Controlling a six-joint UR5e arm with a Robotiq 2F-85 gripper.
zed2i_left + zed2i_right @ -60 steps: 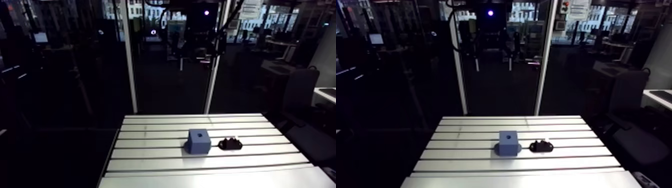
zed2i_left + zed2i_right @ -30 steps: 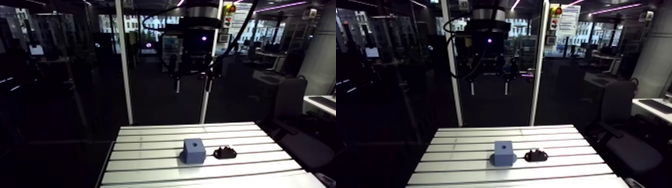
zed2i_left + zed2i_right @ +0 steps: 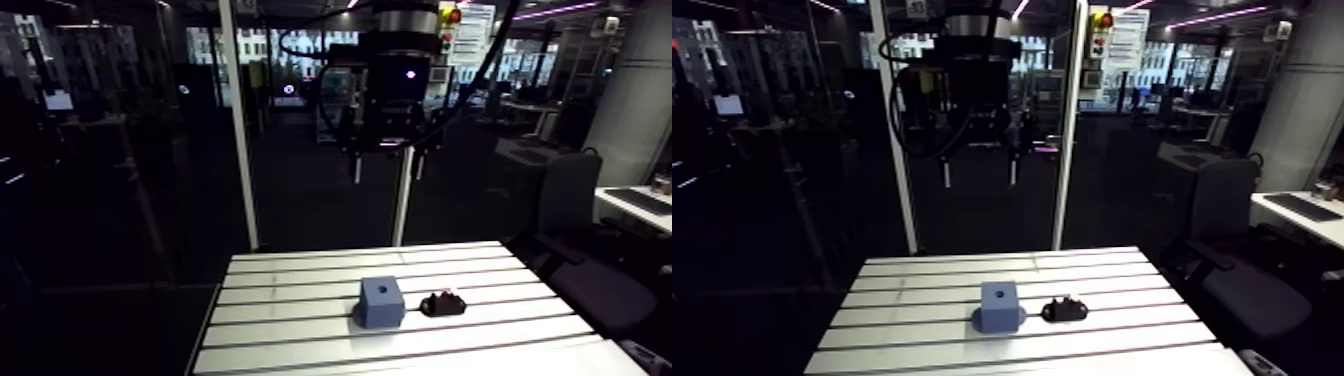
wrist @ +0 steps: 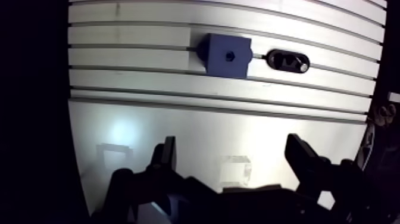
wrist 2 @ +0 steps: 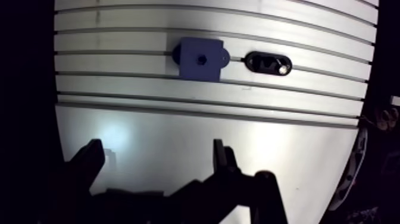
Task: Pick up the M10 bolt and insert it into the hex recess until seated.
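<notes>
Table (image 4: 178, 125): blue block (image 4: 226, 55) beside black holder (image 4: 287, 60)

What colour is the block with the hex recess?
The block is blue, clearest in the wrist view.

Block (image 3: 381, 301) on mid-table (image 3: 300, 340). Bolt holder (image 3: 441, 302) just beside it, to its right in the arm view. My gripper (image 3: 387, 168) hangs well above both.
</notes>
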